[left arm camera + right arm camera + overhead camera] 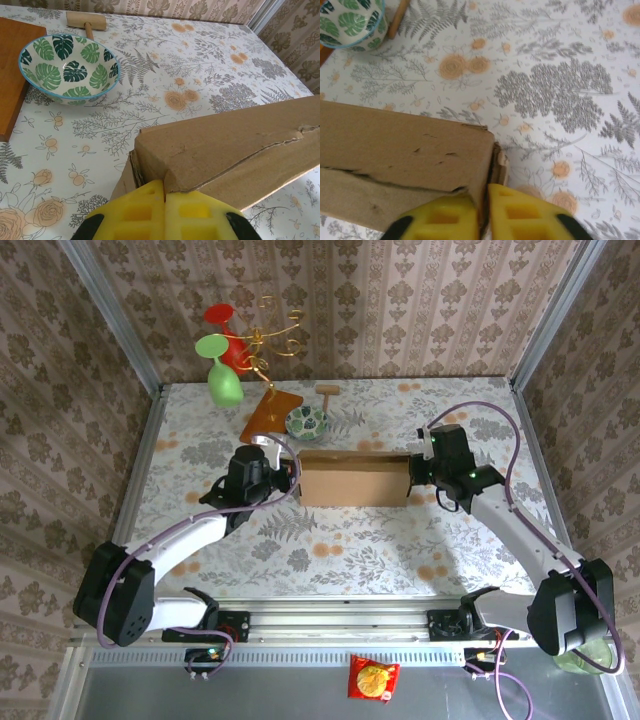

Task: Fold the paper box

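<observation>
The paper box [352, 478] is a tan cardboard mailer, folded up into a long block that lies across the middle of the table. My left gripper [290, 478] is at its left end. In the left wrist view the yellow fingers [135, 215] are pressed together, with a corner of the paper box [225, 140] pinched in the seam of the left gripper [164, 192]. My right gripper [412, 478] is at the right end. There the right gripper [482, 205] straddles the end wall of the paper box [405, 145], its jaws slightly apart with a dark gap beside the wall.
A leaf-patterned bowl [305, 422] and a reddish wooden board [270, 412] lie just behind the box's left end. A small wooden mallet [328, 392] is farther back. A gold wire stand [265, 340] holds a green glass [222, 375] and a red one. Walls close in the table.
</observation>
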Robot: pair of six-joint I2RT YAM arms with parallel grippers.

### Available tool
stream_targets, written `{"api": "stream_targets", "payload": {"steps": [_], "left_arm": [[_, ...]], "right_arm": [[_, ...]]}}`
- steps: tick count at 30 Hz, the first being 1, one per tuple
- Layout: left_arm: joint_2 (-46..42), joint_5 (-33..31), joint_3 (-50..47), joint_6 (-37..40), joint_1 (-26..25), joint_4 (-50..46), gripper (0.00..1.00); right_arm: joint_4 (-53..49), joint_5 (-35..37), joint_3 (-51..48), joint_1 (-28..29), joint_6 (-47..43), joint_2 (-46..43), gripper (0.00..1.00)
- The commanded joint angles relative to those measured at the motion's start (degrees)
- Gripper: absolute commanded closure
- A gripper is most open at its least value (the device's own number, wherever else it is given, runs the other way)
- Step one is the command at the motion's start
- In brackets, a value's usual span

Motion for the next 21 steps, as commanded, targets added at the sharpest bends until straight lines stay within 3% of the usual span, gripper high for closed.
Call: {"api": "stream_targets", "payload": {"steps": [1,8,11,14,16,21], "left_arm": [[2.3,1.3,-2.3,0.4,-1.4,-13.9,1.00],[2.9,0.8,-1.6,0.4,-1.8,-14.2,1.00],[3.0,0.4,-1.4,0.2,-2.1,-14.3,1.00],[3.1,0.3,-1.2,0.2,-2.2,-14.4,1.00],[3.0,0.2,-1.1,0.2,-2.3,-14.6,1.00],[3.1,0.1,-0.8,0.3,-2.3,-14.9,1.00]], "right_arm": [[-9.0,-2.8,3.0,0.9,5.6,-1.3,0.74],[-11.4,-8.1,5.7,0.9,19.0,-4.4,0.58],[-13.4,-8.6,7.3,0.9,25.3,-4.7,0.53],[-16.1,-8.0,9.5,0.2,33.4,-4.9,0.42],[-18.4,-8.9,10.7,-1.4,41.2,-4.6,0.35],[-19.4,-16.9,9.5,-6.9,57.3,-3.5,0.30]]}}
